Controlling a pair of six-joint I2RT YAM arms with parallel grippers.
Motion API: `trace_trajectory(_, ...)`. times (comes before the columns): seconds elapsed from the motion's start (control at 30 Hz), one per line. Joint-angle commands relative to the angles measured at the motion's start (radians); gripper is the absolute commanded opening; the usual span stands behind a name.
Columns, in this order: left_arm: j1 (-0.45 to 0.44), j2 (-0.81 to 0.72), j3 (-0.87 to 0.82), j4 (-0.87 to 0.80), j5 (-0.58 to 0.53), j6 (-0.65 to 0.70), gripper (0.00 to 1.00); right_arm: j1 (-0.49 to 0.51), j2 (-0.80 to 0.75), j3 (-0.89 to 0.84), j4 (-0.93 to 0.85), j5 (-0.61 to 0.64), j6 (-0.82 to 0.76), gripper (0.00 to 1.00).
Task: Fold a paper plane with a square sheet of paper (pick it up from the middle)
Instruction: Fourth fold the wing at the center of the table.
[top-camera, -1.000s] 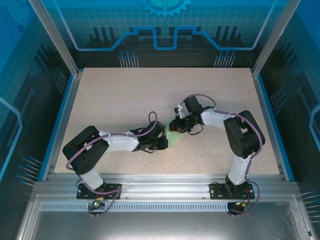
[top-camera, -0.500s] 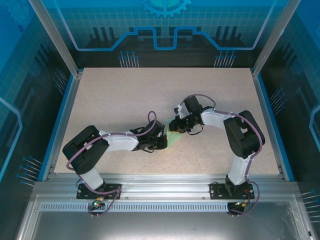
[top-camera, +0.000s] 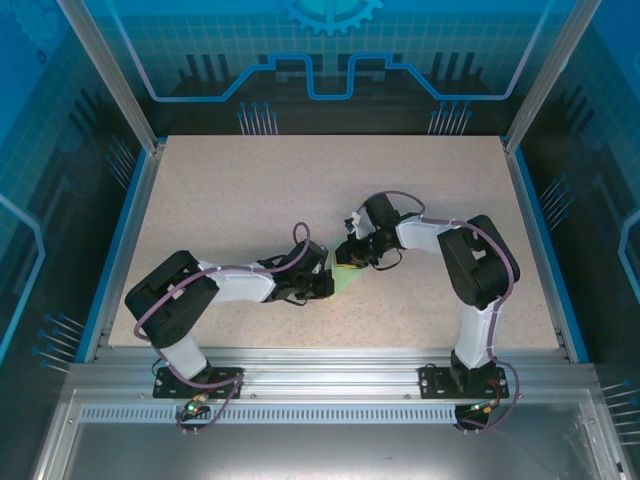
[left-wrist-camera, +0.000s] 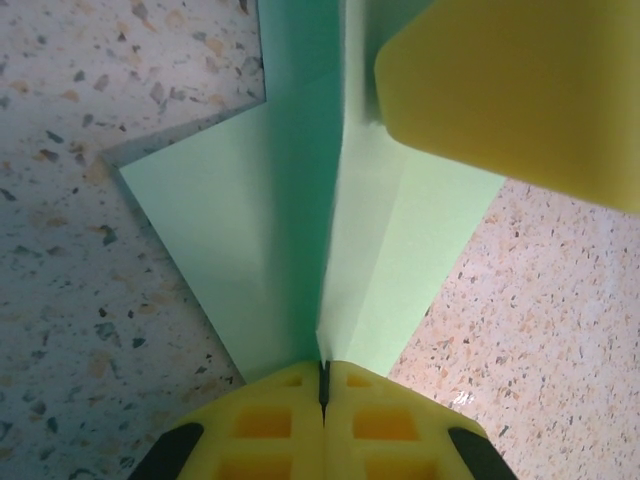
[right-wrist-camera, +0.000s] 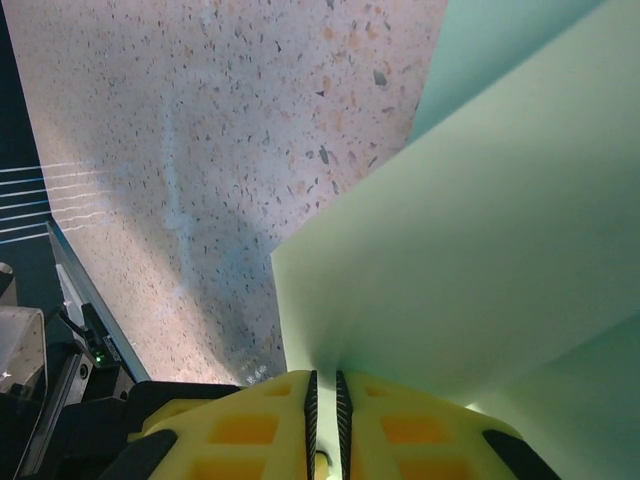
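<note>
The paper plane (top-camera: 347, 281) is a pale mint-green folded piece with a raised centre crease, lying low between both grippers near the table's middle. My left gripper (top-camera: 327, 280) is shut on the crease at the paper's near end; in the left wrist view the paper plane (left-wrist-camera: 260, 220) spreads out from my left gripper (left-wrist-camera: 322, 372). My right gripper (top-camera: 343, 258) is part open around the far end. In the right wrist view a flap of the paper plane (right-wrist-camera: 480, 250) runs into the narrow slot of my right gripper (right-wrist-camera: 323, 385). One of its yellow fingers (left-wrist-camera: 520, 90) presses at the crease.
The speckled beige table (top-camera: 250, 200) has blue rails along its left and right sides and a glass wall behind it. The two arms reach in from the near edge and meet close together over the paper. The table's dark edge (right-wrist-camera: 25, 200) shows beside the right gripper.
The right arm's elbow and forearm have swung a little to the left and its gripper has edged closer to the left one. The left arm has stayed put, still holding the paper.
</note>
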Motion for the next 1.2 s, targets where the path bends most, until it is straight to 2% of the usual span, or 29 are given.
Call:
trace_trajectory(0.0,0.01,-0.004,-0.028,-0.036,-0.014,-0.011,0.09,0.015,0.023,0.026,-0.004,0.008,-0.001,0.15)
trace_trajectory(0.13,0.01,-0.028,-0.029,-0.055,-0.02,-0.005,0.15,0.014,0.029,0.025,-0.009,0.036,0.002,0.15)
trace_trajectory(0.23,0.009,-0.045,-0.027,-0.078,-0.035,0.0,0.16,0.013,0.035,0.024,-0.009,0.044,0.005,0.15)
trace_trajectory(0.73,0.009,-0.016,-0.017,-0.11,-0.046,-0.008,0.06,0.013,0.059,0.033,-0.025,0.085,0.012,0.15)
trace_trajectory(0.9,0.009,-0.049,-0.029,-0.112,-0.05,-0.023,0.11,0.014,0.073,0.03,-0.024,0.088,0.011,0.15)
trace_trajectory(1.07,0.01,-0.144,-0.057,-0.112,-0.067,-0.047,0.19,0.014,0.075,0.024,-0.027,0.086,0.007,0.15)
trace_trajectory(1.17,0.011,-0.198,-0.066,-0.116,-0.074,-0.065,0.21,0.014,0.071,0.025,-0.035,0.085,0.0,0.15)
